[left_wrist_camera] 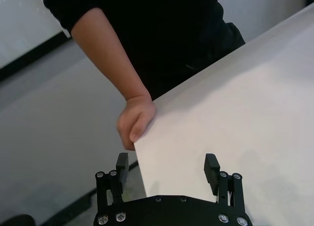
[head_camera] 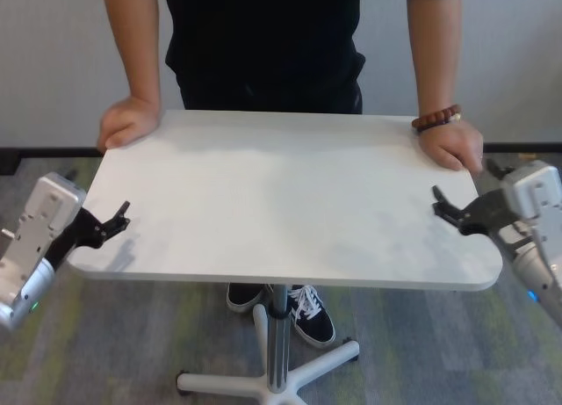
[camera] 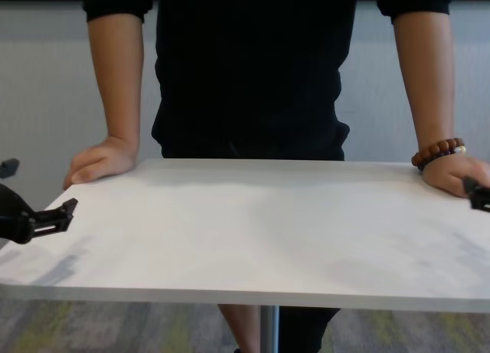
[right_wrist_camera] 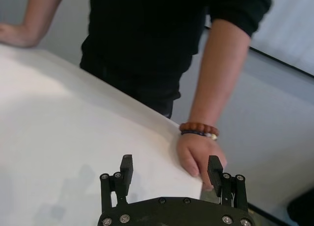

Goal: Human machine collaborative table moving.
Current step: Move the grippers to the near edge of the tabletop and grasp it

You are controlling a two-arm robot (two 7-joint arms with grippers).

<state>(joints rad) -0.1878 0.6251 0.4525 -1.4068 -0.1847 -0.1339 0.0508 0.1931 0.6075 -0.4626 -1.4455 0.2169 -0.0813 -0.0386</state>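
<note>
The white table (head_camera: 281, 203) stands on a grey pole leg (head_camera: 279, 335). The human (head_camera: 263, 45) in black stands at its far side, one hand (head_camera: 127, 122) on the far left corner and the other hand (head_camera: 452, 146), with a bead bracelet (head_camera: 436, 119), on the far right corner. My left gripper (head_camera: 114, 220) is at the table's left edge near the front; in the left wrist view it (left_wrist_camera: 167, 168) is open, its fingers either side of the edge. My right gripper (head_camera: 448, 212) is at the right edge just in front of the braceleted hand, and it (right_wrist_camera: 170, 169) is open.
The table's white star-shaped base (head_camera: 263, 383) rests on grey-green carpet. The human's black-and-white sneakers (head_camera: 312, 315) show under the tabletop near the pole. A pale wall with a dark skirting runs behind the human.
</note>
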